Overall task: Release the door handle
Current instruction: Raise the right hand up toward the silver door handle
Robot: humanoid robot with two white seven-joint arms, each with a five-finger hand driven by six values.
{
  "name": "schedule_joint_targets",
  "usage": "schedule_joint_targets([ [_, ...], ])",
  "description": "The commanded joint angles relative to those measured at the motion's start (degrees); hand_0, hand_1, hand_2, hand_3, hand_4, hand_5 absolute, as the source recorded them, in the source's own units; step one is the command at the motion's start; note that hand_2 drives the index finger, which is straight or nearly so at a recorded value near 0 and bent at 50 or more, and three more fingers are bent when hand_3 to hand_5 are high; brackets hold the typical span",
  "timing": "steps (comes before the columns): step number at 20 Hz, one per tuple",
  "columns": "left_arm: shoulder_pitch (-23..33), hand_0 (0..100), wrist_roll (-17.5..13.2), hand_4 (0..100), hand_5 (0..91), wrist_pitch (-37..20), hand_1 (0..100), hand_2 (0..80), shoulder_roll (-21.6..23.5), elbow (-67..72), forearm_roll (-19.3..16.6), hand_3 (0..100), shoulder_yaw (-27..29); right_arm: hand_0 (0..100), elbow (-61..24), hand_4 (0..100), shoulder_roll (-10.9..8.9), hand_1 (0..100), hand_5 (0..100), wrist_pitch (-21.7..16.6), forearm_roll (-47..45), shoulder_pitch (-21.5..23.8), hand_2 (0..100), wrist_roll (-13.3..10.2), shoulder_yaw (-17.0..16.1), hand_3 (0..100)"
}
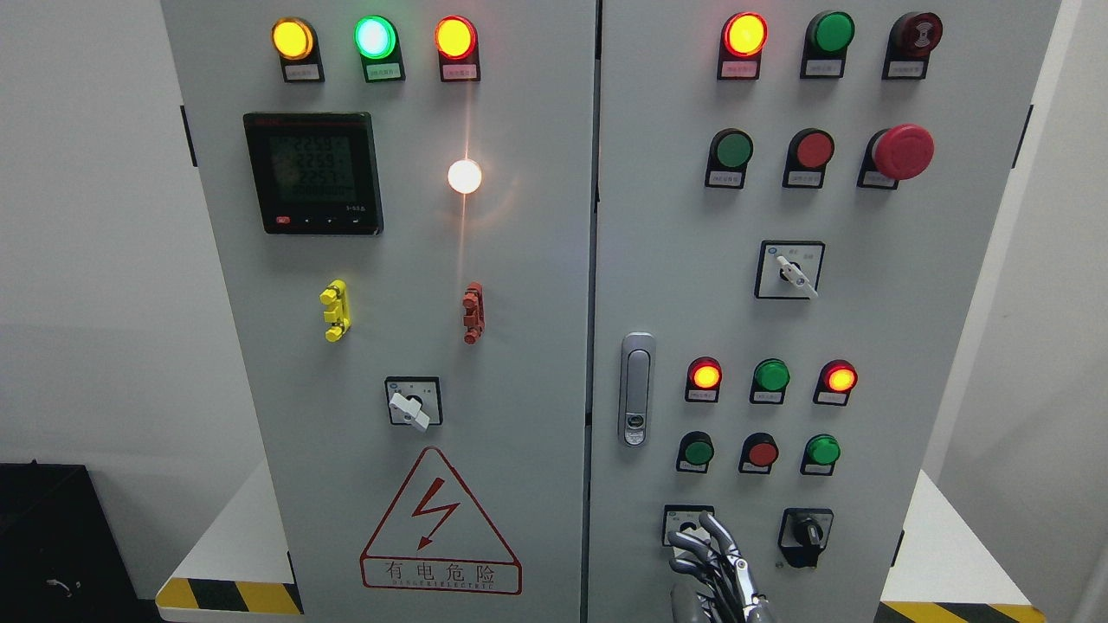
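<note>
While the door handle (637, 389) sits upright in its recessed silver plate at the left edge of the cabinet's right door (831, 311), no hand touches it. Only one hand (714, 571) is in view, rising from the bottom edge a little right of the middle, well below the handle. Its metallic fingers (723, 541) are loosely spread and slightly bent, holding nothing, and their tips lie in front of a small rotary switch (688, 525) low on the right door. From which side its arm comes in cannot be told, since only the hand itself shows above the frame's edge.

Right of that switch is a black rotary knob (805, 535). Above these, the right door carries two rows of small red and green indicator lamps (766, 378) just right of the handle, a white-levered selector switch (789, 270) higher up, and a large red mushroom button (902, 151) near the top right.

Across the seam, the left door (389, 311) bears a black digital meter (313, 173), a bright white lamp (465, 176), a yellow clip (335, 311), a red clip (473, 312), another white-levered selector (413, 401) and a red triangular warning label (440, 523) with a lightning bolt. Both doors look shut, their edges meeting at the centre seam.
</note>
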Motion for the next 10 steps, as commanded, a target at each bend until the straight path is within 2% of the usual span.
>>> schedule_joint_targets([
  [1,0.97,12,0.01,0,0.0,-0.05,56,0.0,0.0,-0.01,0.02,0,0.0,56,0.11,95,0.06,38,99,0.74,15.2,-2.02,3,1.32,0.38,92],
  [6,0.97,12,0.01,0,0.0,-0.05,56,0.0,0.0,0.08,0.02,0,0.0,57,0.28,96,0.15,38,100,0.57,29.17,-2.11,4,5.81,0.38,95],
  [10,0.97,12,0.01,0,0.0,-0.05,56,0.0,0.0,-0.01,0.02,0,0.0,57,1.42,95,0.41,38,96,0.65,42.27,-2.45,4,6.25,0.38,96],
])
